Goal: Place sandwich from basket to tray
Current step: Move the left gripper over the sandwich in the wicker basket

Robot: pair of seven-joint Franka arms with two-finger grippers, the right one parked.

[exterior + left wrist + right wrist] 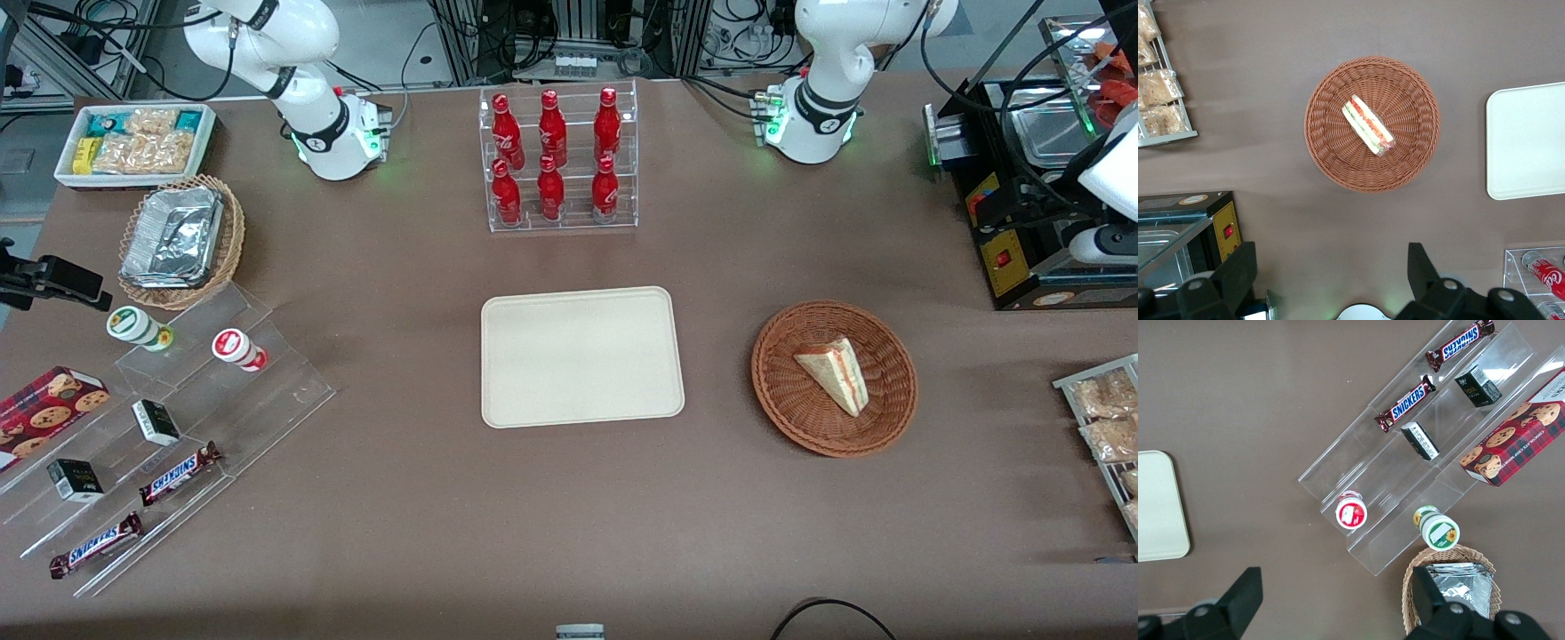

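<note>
Front view: the sandwich [836,373] is seen lying in the basket [787,404], a reddish-brown wicker bowl on the brown worktop [533,533]. Wedge tip is pointed approx. 11 o'clock, the cut edge w/ red-orange and green filling is turned up. The tray [582,356] is laid flat beside the basket, toward the parked arm's end, w/ a strip of bare worktop between them; nothing is seen on it. A clear rack of red bottles [556,160] is stood farther from the camera than the tray. Toward the parked arm's end are found a tan basket w/ foil trays [178,240], a white bin of snack packets [133,142] and a clear stepped stand [169,444] w/ choc bars and small boxes. The working gripper itself is made out at the far right of this view.

Left wrist view: the gripper [1331,277] is held high above the worktop, well apart from the basket [1331,153], which is seen at approx. 12 o'clock from it. The jaws are spread wide, nothing between them. The sandwich [1368,125] is shown mid-basket, filling stripes up, untouched. A corner of the tray [1525,147] is visible beside the basket.

Right wrist view: the tray's edge [1158,507] and the stepped stand [1418,447] are shown; neither reddish-brown basket nor sandwich appears.
</note>
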